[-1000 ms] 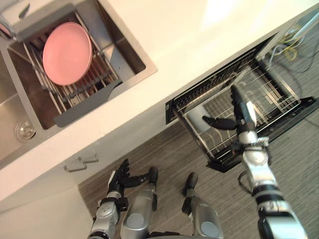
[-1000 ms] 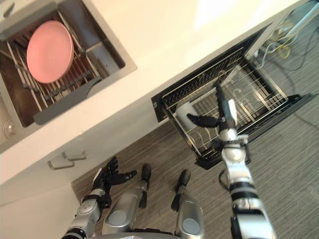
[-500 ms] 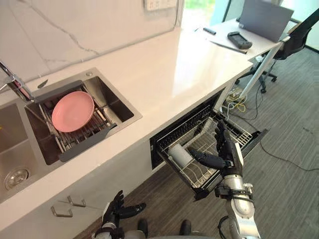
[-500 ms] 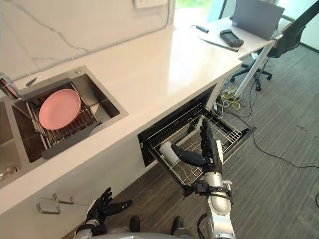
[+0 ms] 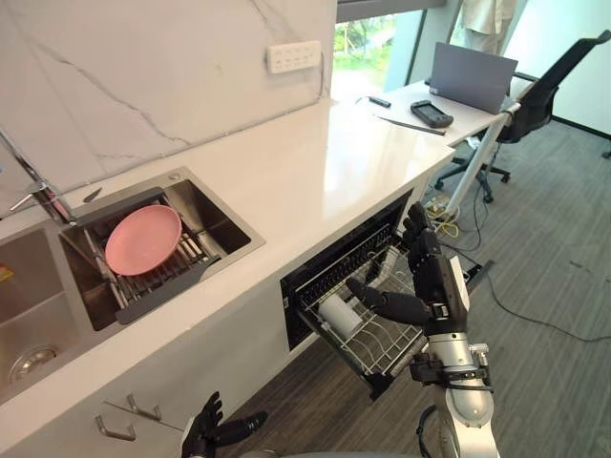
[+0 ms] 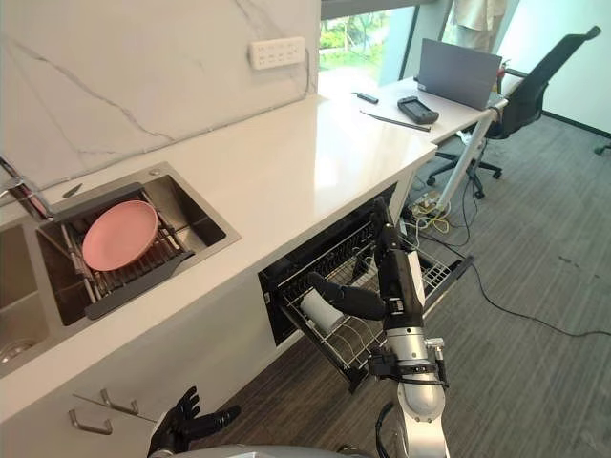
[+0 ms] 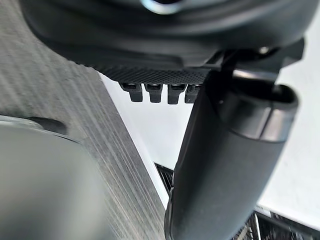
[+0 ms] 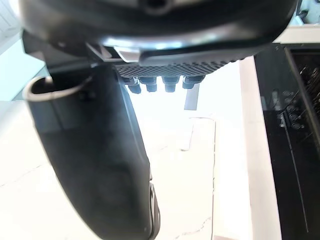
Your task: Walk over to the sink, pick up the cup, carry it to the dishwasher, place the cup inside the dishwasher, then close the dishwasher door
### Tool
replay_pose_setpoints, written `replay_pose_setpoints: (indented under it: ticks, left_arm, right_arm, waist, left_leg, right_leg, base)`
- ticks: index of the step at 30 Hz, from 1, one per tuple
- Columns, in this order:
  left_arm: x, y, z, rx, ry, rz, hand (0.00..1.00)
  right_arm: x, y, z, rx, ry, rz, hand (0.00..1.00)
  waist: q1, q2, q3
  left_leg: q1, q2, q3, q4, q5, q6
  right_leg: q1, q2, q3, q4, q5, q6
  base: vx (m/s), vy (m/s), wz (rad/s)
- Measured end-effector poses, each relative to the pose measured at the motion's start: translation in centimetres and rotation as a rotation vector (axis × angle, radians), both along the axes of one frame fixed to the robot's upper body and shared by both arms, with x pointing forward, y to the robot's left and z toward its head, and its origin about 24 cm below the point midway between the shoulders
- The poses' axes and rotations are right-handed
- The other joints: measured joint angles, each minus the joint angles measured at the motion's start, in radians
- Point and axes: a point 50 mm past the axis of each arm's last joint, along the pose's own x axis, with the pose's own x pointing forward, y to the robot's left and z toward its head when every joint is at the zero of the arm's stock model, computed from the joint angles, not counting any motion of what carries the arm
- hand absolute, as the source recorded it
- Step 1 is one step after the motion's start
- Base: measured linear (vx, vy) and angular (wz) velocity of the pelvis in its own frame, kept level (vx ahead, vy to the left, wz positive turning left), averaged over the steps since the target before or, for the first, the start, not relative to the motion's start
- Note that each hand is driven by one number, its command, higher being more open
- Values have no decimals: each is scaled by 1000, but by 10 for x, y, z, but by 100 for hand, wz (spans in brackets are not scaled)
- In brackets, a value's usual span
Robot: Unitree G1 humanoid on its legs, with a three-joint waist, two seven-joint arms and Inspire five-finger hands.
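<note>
Right hand (image 5: 437,286): hangs well above the dishwasher rack (image 5: 380,349), spread flat with thumb stuck out, gripping nothing. Cup (image 5: 338,316): white, lies at the rack's left end, seemingly on its side, well below the thumb tip. Left hand (image 5: 214,435): low, well below and left of the rack, spread loose, empty. Pink plate (image 5: 143,239): far left of the rack, in the sink (image 5: 227,222).

Nothing written can be read here: no word, number or sign. The white socket strip (image 5: 294,56) on the wall and the grey laptop (image 5: 471,76) lid look plain. A small yellow-and-red mark (image 5: 4,273) in the sink (image 5: 250,239), at its left basin, is too small to read.
</note>
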Motion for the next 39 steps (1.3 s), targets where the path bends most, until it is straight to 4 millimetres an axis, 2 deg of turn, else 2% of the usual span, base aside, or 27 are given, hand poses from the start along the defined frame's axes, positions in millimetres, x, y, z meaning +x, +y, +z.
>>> replay_pose_setpoints:
  ticks: [1, 3, 4, 6, 9, 11, 12, 14, 15, 16, 17, 18, 19, 20, 22, 23, 24, 25, 26, 29, 32, 34, 35, 36, 37, 38, 39]
  left_arm:
    - [-2, 1, 0, -7, 5, 13, 100]
    - [-7, 2, -1, -24, 10, 40, 100]
    - [-7, 1, -1, -27, 10, 43, 100]
    - [-8, 0, -2, -37, 6, 53, 100]
    - [-10, -1, -2, -46, 7, 62, 100]
    - [-10, 0, -2, -45, 7, 69, 100]
    - [-10, 1, -2, -42, 9, 65, 100]
    - [-11, 0, -2, -36, 18, 50, 100]
    - [-10, 2, -1, -29, 15, 39, 100]
    - [-11, 6, 0, -13, 19, 23, 100]
    - [-11, 9, 0, -5, 25, 21, 100]
    - [-11, 10, 1, -2, 24, 18, 100]
    - [-9, 12, 1, 3, 19, 11, 100]
    - [-5, 12, 1, 2, 19, 1, 100]
    - [-3, 11, 1, -4, 29, -12, 100]
    - [-3, 11, 0, -6, 33, -15, 100]
    - [-2, 12, 1, -4, 32, -21, 100]
    - [-3, 13, 0, -4, 44, -22, 100]
    - [-4, 9, -1, -15, 52, -18, 100]
    - [-7, -1, -3, -35, 56, -17, 100]
    - [-7, -2, -2, -19, 47, -42, 100]
    - [-6, -1, -2, -12, 38, -49, 100]
    - [-7, -1, -1, -11, 34, -49, 100]
    - [-6, 2, 0, -2, 22, -43, 100]
    - [-8, 3, 0, 1, 21, -44, 100]
    - [-9, -1, 0, -5, 19, -39, 100]
    - [-11, -8, -1, -20, 22, -34, 100]
  right_arm:
    - [0, -1, 1, -9, -5, 0, 100]
    - [1, -4, 8, -48, -27, -6, 100]
    - [1, -5, 9, -56, -29, -7, 100]
    - [5, -9, 11, -91, -22, -16, 100]
    - [10, -5, 13, -118, -24, -4, 100]
    - [11, -5, 14, -123, -30, 0, 100]
    - [11, -6, 14, -126, -24, -7, 100]
    - [11, -7, 11, -130, -4, -15, 100]
    - [12, -7, 11, -130, 0, -21, 100]
    - [12, -6, 10, -143, 4, -26, 100]
    - [12, -5, 7, -158, 15, -30, 100]
    - [12, -5, 7, -171, 16, -36, 100]
    - [12, -4, 8, -185, 10, -46, 100]
    - [13, -4, 9, -197, 2, -49, 100]
    - [15, -5, 10, -222, -7, -48, 100]
    - [18, -7, 9, -241, 2, -47, 100]
    - [19, -10, 7, -250, 9, -50, 100]
    - [18, -12, 6, -255, 15, -58, 100]
    - [19, -16, 5, -269, 26, -64, 100]
    - [19, -23, 4, -284, 32, -84, 100]
    - [18, -28, 2, -279, 48, -112, 100]
    - [17, -29, 2, -263, 52, -129, 100]
    - [17, -29, 1, -258, 59, -134, 100]
    - [18, -28, 0, -249, 66, -140, 100]
    - [18, -28, -1, -242, 71, -146, 100]
    - [18, -30, 0, -241, 69, -159, 100]
    - [18, -32, 1, -241, 69, -175, 100]
  waist:
    - [1, -1, 1]
    - [-2, -4, 8]
    - [-2, -4, 9]
    - [5, -6, 9]
    - [33, -7, 10]
    - [33, -18, 16]
    - [29, -22, 20]
    - [27, -23, 22]
    - [27, -35, 29]
    - [20, -45, 36]
    - [9, -48, 37]
    - [0, -53, 38]
    - [-8, -63, 37]
    - [-8, -63, 37]
    - [-11, -59, 38]
    - [-14, -56, 38]
    - [-12, -60, 34]
    - [-17, -60, 32]
    - [-11, -41, 18]
    - [-12, 4, 4]
    - [-13, 5, 3]
    - [-9, 4, 3]
    - [-6, 4, 4]
    - [2, -15, 15]
    - [6, -21, 18]
    - [5, -7, 13]
    - [6, 18, 2]
  left_leg:
    - [-5, 7, 19, 2, -1, 1]
    - [-12, 41, 135, -6, 12, -8]
    - [-14, 44, 155, -10, 22, -9]
    - [-24, 45, 231, -26, 43, -10]
    - [-32, 9, 244, -26, 43, 4]
    - [-47, -9, 238, 15, 5, 25]
    - [-47, -31, 220, 57, -39, 40]
    - [-25, -51, 210, 69, -60, 52]
    - [2, -74, 191, 67, -66, 59]
    - [37, -91, 161, 67, -77, 79]
    - [50, -92, 130, 67, -88, 91]
    - [55, -91, 105, 65, -87, 88]
    - [61, -87, 70, 59, -84, 83]
    - [69, -81, 35, 52, -84, 81]
    - [75, -74, -11, 46, -77, 68]
    - [78, -64, -40, 54, -69, 53]
    - [83, -64, -69, 55, -77, 35]
    - [89, -64, -94, 54, -83, 25]
    - [92, -43, -97, 54, -87, 5]
    - [88, -16, -82, 39, -83, -15]
    - [91, -13, -53, 50, -73, -30]
    - [72, -15, -34, 105, -73, -31]
    - [41, -18, -16, 180, -73, -31]
    - [-10, -26, 2, 286, -83, -40]
    - [-15, -19, 23, 283, -112, -21]
    - [-22, 11, 41, 211, -117, -30]
    - [-17, 36, 41, 106, -45, -50]
  right_leg:
    - [2, -4, -13, 0, 0, 0]
    - [19, -34, -83, 1, -6, 12]
    - [26, -43, -103, 0, -8, 17]
    - [39, -78, -164, -1, -11, 44]
    - [34, -126, -185, 22, -30, 70]
    - [11, -167, -188, 97, -70, 86]
    - [-1, -213, -195, 204, -111, 90]
    - [-67, -284, -174, 422, -135, 31]
    - [-131, -334, -113, 596, -121, -39]
    - [-187, -347, -4, 730, -106, -47]
    - [-203, -316, 51, 761, -153, -5]
    - [-206, -286, 71, 758, -180, 8]
    - [-217, -229, 95, 715, -214, 14]
    - [-227, -169, 103, 629, -223, 9]
    - [-240, -100, 117, 519, -224, 8]
    - [-241, -47, 147, 421, -219, 7]
    - [-238, -15, 174, 310, -157, -5]
    - [-228, -9, 180, 293, -77, 0]
    - [-202, 3, 151, 271, -74, -5]
    - [-152, 23, 102, 190, -69, -13]
    - [-107, 23, 77, 147, -68, -12]
    - [-84, 19, 73, 122, -58, -9]
    - [-64, 13, 75, 100, -44, -12]
    - [-42, -12, 81, 82, -37, -10]
    - [-37, -19, 88, 78, -36, -9]
    - [-35, -18, 88, 78, -33, -4]
    - [-33, 3, 96, 53, -28, 11]
  base:
    - [7, 16, 58]
    - [28, 48, 93]
    - [34, 104, 102]
    - [45, 129, 82]
    - [66, 143, 34]
    - [128, 204, 22]
    - [203, 265, 31]
    - [171, 234, 29]
    - [150, 184, 41]
    - [179, 153, 62]
    - [177, 82, 75]
    - [177, 28, 96]
    - [273, 0, 105]
    - [279, -18, 107]
    - [230, -61, 85]
    - [255, -120, 94]
    - [324, -172, 108]
    - [352, -179, 87]
    - [313, -150, 61]
    - [264, -90, 43]
    - [138, -25, 26]
    - [73, 13, 12]
    - [46, 49, 5]
    - [26, 72, 2]
    - [5, 65, 0]
    - [-2, 93, -5]
    - [10, 84, -5]
